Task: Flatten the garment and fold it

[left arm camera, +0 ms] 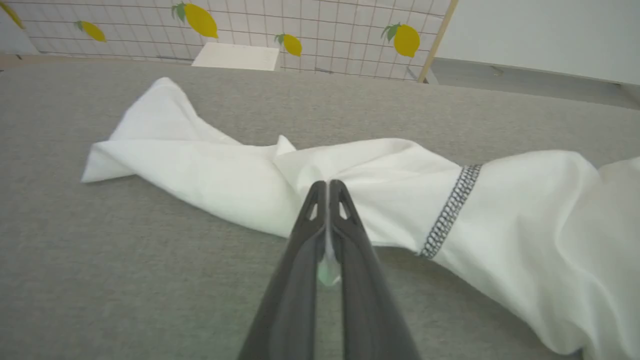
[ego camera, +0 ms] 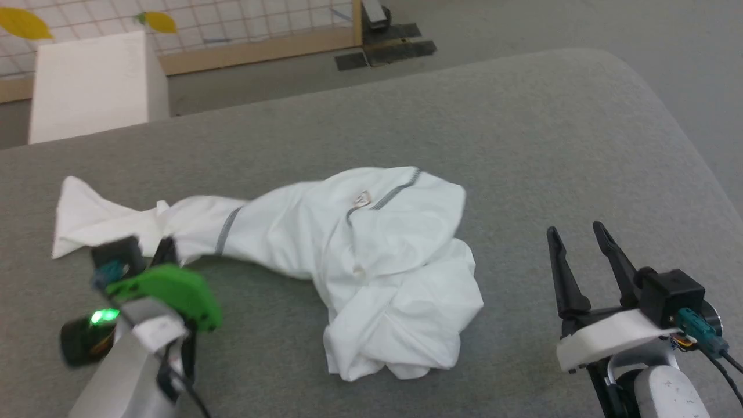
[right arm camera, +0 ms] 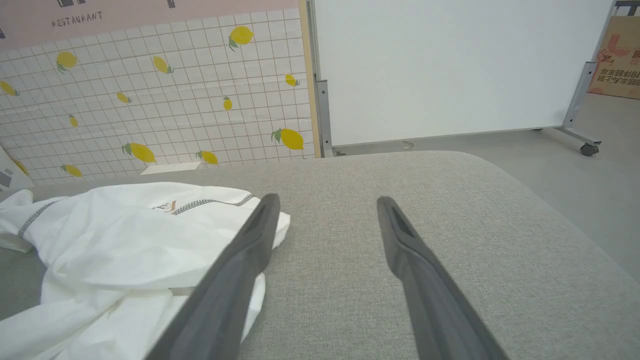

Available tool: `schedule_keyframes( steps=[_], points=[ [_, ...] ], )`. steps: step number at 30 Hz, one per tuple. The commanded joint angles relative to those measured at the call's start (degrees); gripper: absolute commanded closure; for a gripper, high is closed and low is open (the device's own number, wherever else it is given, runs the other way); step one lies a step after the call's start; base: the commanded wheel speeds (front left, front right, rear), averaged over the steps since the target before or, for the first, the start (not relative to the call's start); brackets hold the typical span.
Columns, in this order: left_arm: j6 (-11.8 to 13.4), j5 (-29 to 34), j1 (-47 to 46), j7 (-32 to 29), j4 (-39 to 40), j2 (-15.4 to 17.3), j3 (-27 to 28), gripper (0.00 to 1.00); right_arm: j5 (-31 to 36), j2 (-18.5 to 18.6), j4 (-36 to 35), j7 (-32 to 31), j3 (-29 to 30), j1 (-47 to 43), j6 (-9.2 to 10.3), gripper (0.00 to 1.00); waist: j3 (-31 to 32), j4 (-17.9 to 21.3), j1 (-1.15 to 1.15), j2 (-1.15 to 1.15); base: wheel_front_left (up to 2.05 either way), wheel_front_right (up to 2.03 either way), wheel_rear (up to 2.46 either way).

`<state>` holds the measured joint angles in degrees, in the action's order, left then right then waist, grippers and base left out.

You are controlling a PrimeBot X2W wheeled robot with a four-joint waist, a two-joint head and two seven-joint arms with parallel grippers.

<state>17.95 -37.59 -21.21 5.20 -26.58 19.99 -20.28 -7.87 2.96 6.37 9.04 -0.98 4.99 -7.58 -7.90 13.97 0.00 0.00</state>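
The garment (ego camera: 371, 255) is a white long-sleeved shirt lying crumpled on the grey padded surface (ego camera: 522, 145), its body bunched in the middle and one sleeve stretched out to the left. In the left wrist view, my left gripper (left arm camera: 327, 184) is shut, its tips pinching a fold of the garment's (left arm camera: 210, 170) sleeve just left of a grey zigzag seam (left arm camera: 450, 210). In the head view the left gripper (ego camera: 164, 247) sits at the sleeve, mostly hidden by its green wrist. My right gripper (ego camera: 574, 229) (right arm camera: 326, 199) stands open and empty, right of the garment (right arm camera: 125, 235).
A rigid white box (ego camera: 93, 81) (left arm camera: 235, 56) stands beyond the far left edge, before a tiled panel with lemon prints (right arm camera: 150, 100). A white board on wheels (right arm camera: 450, 65) stands behind. The surface's rounded right corner (ego camera: 667, 104) drops to grey floor.
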Motion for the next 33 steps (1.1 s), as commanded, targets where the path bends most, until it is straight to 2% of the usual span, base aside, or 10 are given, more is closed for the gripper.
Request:
schedule_keyframes(
  steps=[1,7,8,9,10,16,18,22,26,33],
  points=[
    [1.39,-0.29,3.41,-0.50,2.28,1.75,0.79,1.00,0.38,-0.08,-0.46,-0.33,0.20,-0.72,0.09,0.00,3.74,-4.21,0.00,0.00,0.00,0.00,0.00],
    [7.39,-4.33,20.16,-6.97,16.41,6.16,4.01,1.00,0.45,-0.08,-1.15,-3.75,1.12,-2.30,0.09,0.00,4.36,-8.04,0.00,0.00,0.00,0.00,0.00],
    [7.13,-5.06,21.34,-6.95,17.99,6.07,4.31,0.68,0.32,-0.08,-1.14,-4.49,0.94,-2.24,0.09,0.00,4.21,-8.55,0.00,0.00,0.00,0.00,0.00],
    [6.72,-5.72,21.91,-6.37,19.06,5.74,4.77,0.31,0.20,-0.08,-1.21,-5.05,0.68,-2.10,0.09,0.00,4.01,-8.96,0.00,0.00,0.00,0.00,0.00],
    [6.25,-6.13,22.34,-5.39,20.19,5.30,5.09,0.00,0.07,-0.08,-1.25,-5.85,0.10,-1.80,0.09,0.00,3.81,-9.37,0.00,0.00,0.00,0.00,0.00],
    [3.04,-3.54,20.21,6.91,23.53,2.10,6.39,0.00,-0.99,-0.08,-1.60,-10.83,-6.50,1.65,0.09,0.00,2.23,-11.88,0.00,0.00,0.00,0.00,0.00],
    [2.01,-1.32,18.88,8.86,23.59,1.03,6.47,0.00,-2.44,-0.08,-1.08,-13.91,-9.32,3.28,0.09,0.00,1.47,-12.65,0.00,0.00,0.00,0.00,0.00],
    [-0.09,3.51,16.71,9.73,24.16,-2.01,6.99,0.00,-5.42,-0.08,1.76,-23.79,-12.48,7.22,0.09,0.00,-0.25,-14.13,0.00,0.00,0.00,0.00,0.00],
    [-2.71,8.72,15.38,9.77,25.66,-5.77,8.84,0.00,-7.69,-0.08,4.51,-32.37,-11.35,11.85,0.09,0.00,-2.24,-15.84,0.00,0.00,0.00,0.00,0.00],
    [-8.09,13.93,13.71,9.78,24.09,-11.44,11.08,0.00,-10.05,-0.08,12.71,-39.32,-8.30,20.58,0.09,0.00,-5.14,-18.79,0.00,0.00,0.00,0.00,0.00]
  ],
)
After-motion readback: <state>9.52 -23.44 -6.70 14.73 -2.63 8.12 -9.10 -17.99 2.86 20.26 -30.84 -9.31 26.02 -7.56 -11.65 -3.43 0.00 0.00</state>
